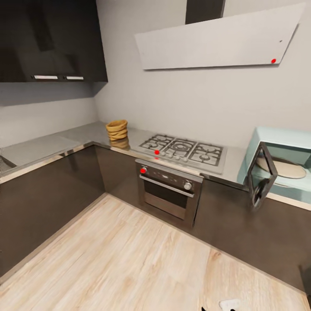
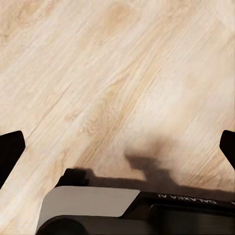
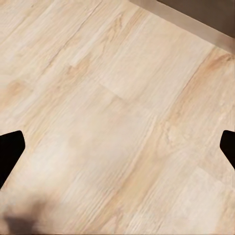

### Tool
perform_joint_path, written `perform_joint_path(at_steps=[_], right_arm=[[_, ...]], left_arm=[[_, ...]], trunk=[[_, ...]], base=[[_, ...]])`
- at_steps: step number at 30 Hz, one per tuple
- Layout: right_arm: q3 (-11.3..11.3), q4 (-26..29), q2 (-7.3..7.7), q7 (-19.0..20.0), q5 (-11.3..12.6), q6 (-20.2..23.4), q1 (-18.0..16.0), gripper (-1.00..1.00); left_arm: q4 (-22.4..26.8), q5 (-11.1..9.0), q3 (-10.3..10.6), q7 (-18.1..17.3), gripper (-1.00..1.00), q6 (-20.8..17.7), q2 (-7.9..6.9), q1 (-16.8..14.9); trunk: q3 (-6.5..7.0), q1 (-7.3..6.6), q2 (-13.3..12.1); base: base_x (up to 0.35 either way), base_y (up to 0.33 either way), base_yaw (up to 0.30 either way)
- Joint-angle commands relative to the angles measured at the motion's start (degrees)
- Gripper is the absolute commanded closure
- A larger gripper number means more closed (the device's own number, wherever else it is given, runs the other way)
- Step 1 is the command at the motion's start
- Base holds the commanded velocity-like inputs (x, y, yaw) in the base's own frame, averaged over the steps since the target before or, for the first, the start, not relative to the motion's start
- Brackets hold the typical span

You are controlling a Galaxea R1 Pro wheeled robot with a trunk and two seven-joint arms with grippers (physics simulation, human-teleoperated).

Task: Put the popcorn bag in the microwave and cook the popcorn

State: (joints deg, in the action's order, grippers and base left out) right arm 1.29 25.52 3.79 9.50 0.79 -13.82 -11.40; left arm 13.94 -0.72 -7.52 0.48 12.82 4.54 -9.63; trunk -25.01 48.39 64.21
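Both pincers hang over the plank floor (image 2: 117, 73) with jaws spread wide: my left pincer (image 2: 117, 147) above the robot base (image 2: 88, 208), my right pincer (image 3: 117, 147) near the cabinet plinth (image 3: 196, 19). Far ahead, the popcorn bag (image 1: 117, 129) sits on the grey surface (image 1: 52, 144) beside the gas hob (image 1: 185, 151); the microwave (image 1: 280, 162) stands open at right.

Microwave (image 1: 283, 162) door (image 1: 262, 175) open – popcorn bag (image 1: 117, 129) stands unobstructed.

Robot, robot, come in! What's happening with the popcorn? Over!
Both grippers open, empty, over floor. Popcorn bag on countertop corner, beside hob. Microwave door open. Path clear.
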Motion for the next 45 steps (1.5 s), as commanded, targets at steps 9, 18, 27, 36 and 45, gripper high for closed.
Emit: perform_joint_path(at_steps=[9, 18, 27, 36, 45], right_arm=[[0.13, -0.06, 0.07, 0.08, 0.09, -0.30, -0.03, -1.00], [0.12, -0.10, 0.00, 0.08, 0.09, -0.42, -0.03, -1.00], [0.12, -0.04, 0.01, 0.08, 0.09, -0.42, -0.03, -1.00], [0.20, -0.12, -0.01, 0.08, 0.09, -0.42, -0.03, -1.00], [0.21, -0.12, -0.01, 0.13, 0.09, -0.42, -0.03, -1.00]], left_arm=[[-0.05, -0.07, -0.13, 0.05, -1.00, 0.18, 0.03, -0.04], [-0.05, -0.07, -0.13, -0.01, -1.00, 0.18, 0.03, -0.04], [-0.05, -0.07, -0.13, 0.05, -1.00, 0.18, 0.03, -0.04], [-0.05, 0.02, -0.09, 0.05, -1.00, 0.18, 0.09, -0.01], [-0.05, 0.00, -0.12, 0.06, -1.00, 0.18, 0.04, -0.03]], trunk=[[1.57, -1.96, -3.59], [3.18, -3.94, -7.20], [4.80, -5.92, -10.81], [5.87, -7.23, -13.22], [7.13, -8.77, -16.03]], base=[[0.194, 0.321, 0.000], [0.194, 0.321, 0.000], [0.194, 0.321, 0.000], [0.181, 0.269, 0.000], [0.011, 0.013, 0.000]])
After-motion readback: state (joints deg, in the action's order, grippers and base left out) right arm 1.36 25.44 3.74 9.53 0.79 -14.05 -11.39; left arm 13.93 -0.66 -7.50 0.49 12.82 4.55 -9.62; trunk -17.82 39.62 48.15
